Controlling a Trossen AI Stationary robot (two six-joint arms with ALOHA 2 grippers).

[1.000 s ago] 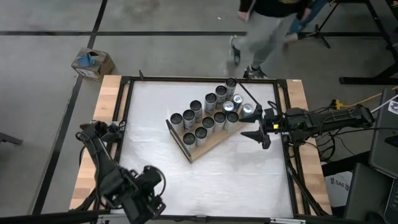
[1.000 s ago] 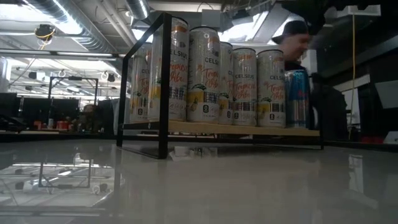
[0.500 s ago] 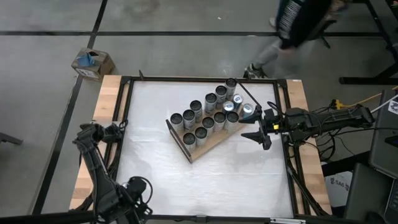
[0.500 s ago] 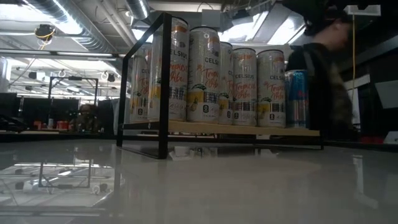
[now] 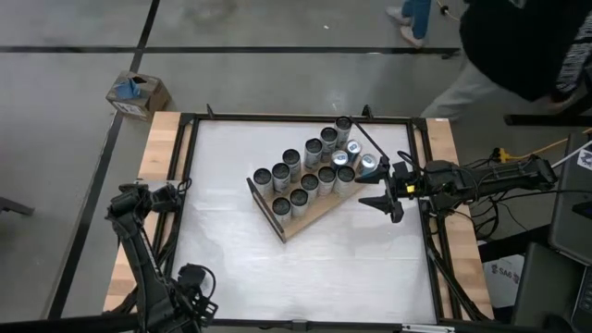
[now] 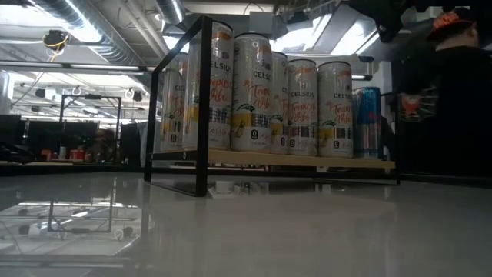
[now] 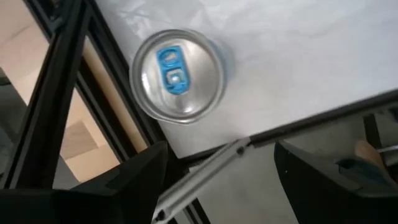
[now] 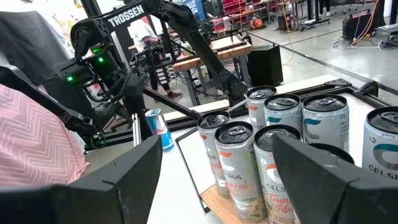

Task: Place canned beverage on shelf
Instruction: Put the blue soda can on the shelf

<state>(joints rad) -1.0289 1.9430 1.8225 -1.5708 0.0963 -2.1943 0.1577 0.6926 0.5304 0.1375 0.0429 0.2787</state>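
Subject of the task: one loose canned beverage (image 7: 177, 76), blue tab on top, standing upright on the white table (image 5: 240, 268) well away from the shelf (image 5: 310, 218), at the table's near-left corner, just beside the black frame rail (image 7: 68, 93).

Left gripper (image 7: 217, 155) hovers above that can. Its fingers are spread wide and hold nothing, and the can sits ahead of them, not between them.

Right gripper (image 5: 388, 200) waits just beside the shelf's right end, fingers parted and empty.

The shelf is already crowded with tall cans (image 5: 305, 171), blue ones at the right end. Bare board shows only along its near edge.

Risks, as judged:
- Descent off-centre: one finger lands on the can's rim and tips it toward the rail, or wedges against the rail itself, since the clearance looks small
- A shallow grip on the smooth wall, so the can slips during the long carry across to the shelf
- Little free board for the set-down, so a tilted or hurried placement could knock the standing rows over like skittles, or leave the can overhanging the edge
- The right arm sits close to the shelf, so the two arms could foul each other on approach

A person (image 5: 527, 46) is passing beyond the far side of the table, clear of both arms
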